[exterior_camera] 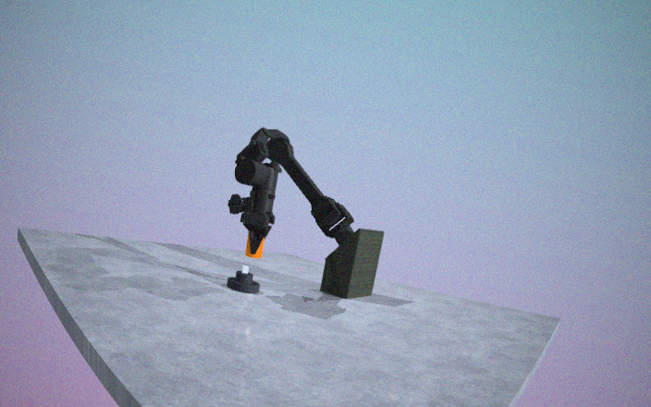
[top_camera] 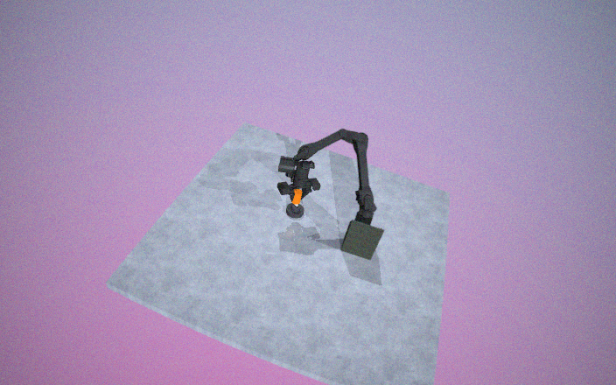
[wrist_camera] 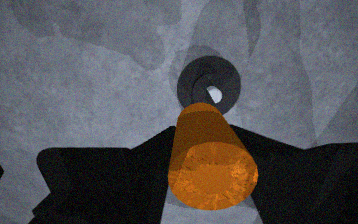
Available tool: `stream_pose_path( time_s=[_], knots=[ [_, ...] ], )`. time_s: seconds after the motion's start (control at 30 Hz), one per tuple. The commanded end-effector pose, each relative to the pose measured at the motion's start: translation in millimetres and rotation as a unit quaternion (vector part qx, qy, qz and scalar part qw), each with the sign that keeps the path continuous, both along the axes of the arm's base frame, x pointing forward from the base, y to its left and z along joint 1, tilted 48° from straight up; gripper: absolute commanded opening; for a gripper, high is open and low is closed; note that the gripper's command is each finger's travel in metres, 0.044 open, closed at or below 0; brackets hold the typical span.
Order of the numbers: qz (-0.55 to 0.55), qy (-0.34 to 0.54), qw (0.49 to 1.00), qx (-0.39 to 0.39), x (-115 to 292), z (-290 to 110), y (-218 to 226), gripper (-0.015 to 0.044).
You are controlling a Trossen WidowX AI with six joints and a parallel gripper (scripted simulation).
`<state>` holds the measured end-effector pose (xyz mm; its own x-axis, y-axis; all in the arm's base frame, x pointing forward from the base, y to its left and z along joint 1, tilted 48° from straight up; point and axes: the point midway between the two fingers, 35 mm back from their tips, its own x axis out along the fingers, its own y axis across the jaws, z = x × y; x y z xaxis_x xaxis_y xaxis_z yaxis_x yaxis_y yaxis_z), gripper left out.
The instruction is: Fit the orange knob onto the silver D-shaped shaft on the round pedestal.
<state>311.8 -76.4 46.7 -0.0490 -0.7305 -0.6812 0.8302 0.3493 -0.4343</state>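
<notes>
My gripper [top_camera: 297, 195] [exterior_camera: 255, 246] [wrist_camera: 200, 130] is shut on the orange knob [top_camera: 297, 196] [exterior_camera: 258, 251] [wrist_camera: 211, 155] and holds it upright in the air. The knob hangs a little above the round dark pedestal [top_camera: 295, 211] [exterior_camera: 242, 284] [wrist_camera: 208, 80]. The silver shaft [exterior_camera: 245, 269] [wrist_camera: 214, 94] stands up from the pedestal's middle, clear of the knob. In the wrist view the shaft shows just beyond the knob's far end. The knob's hole is hidden underneath it.
The arm's dark green base block [top_camera: 361, 239] [exterior_camera: 351, 263] stands on the grey table [top_camera: 234, 287] [exterior_camera: 216, 344] to the right of the pedestal.
</notes>
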Motion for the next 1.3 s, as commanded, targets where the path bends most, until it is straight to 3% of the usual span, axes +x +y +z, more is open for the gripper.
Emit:
stream_pose_path(
  time_s=[0.0, 0.33, 1.27],
  knots=[
    [0.003, -0.001, 1.000, -0.005, -2, 8, -11, 0.0000],
    [0.022, 0.022, 0.999, -0.007, -5, 13, -20, 0.0000],
    [0.253, 0.274, 0.928, 0.010, -4, 14, -20, 0.0000]
  ],
)
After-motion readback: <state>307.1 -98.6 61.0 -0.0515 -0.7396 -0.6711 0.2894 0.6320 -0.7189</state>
